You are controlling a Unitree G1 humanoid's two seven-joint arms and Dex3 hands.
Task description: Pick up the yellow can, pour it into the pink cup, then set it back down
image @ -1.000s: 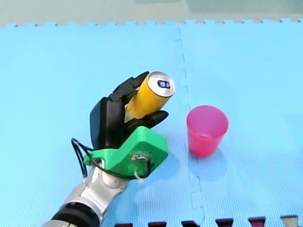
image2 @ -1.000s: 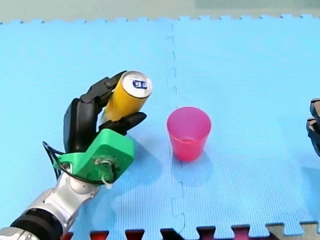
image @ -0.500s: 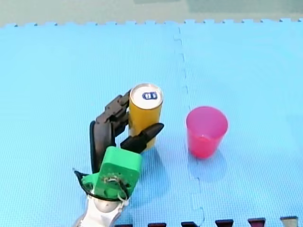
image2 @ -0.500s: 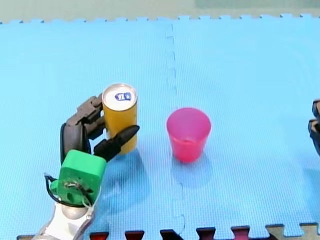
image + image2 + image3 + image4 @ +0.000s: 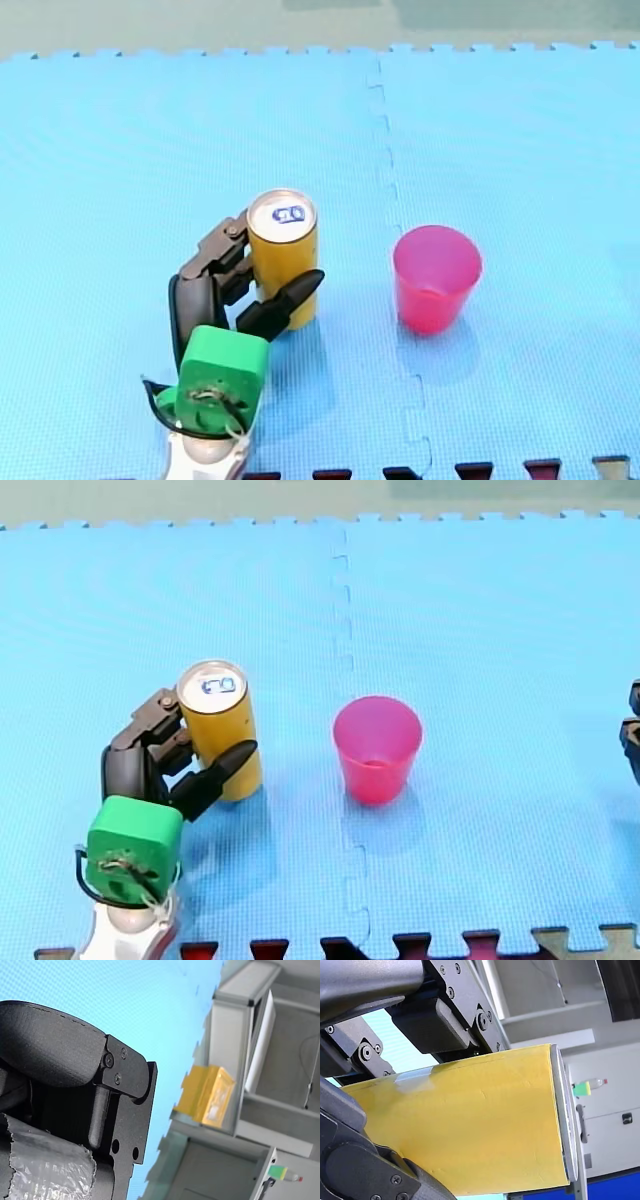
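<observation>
The yellow can point(image 5: 283, 255) is held upright over the blue foam mat point(image 5: 500, 130), left of the pink cup point(image 5: 436, 275). My left hand point(image 5: 262, 275) comes in from the bottom left and is shut on the can, black fingers point(image 5: 222, 250) on its left side and the thumb across its front. In the second wrist view the can's yellow side point(image 5: 470, 1135) lies between the same black fingers point(image 5: 430, 1025). I cannot tell whether the can's base touches the mat. The cup stands upright and apart from the can. A dark part of my right hand point(image 5: 632, 735) shows at the right edge.
A seam point(image 5: 385, 140) runs front to back across the mat, just left of the cup. The mat's toothed front edge point(image 5: 400, 946) lies close below the arm. In the first wrist view, grey shelving with a yellow box point(image 5: 207, 1095) stands beyond the mat.
The can was tilted with its top toward the cup; it has swung upright. My left hand has carried it to the left, away from the cup. The cup has not moved.
</observation>
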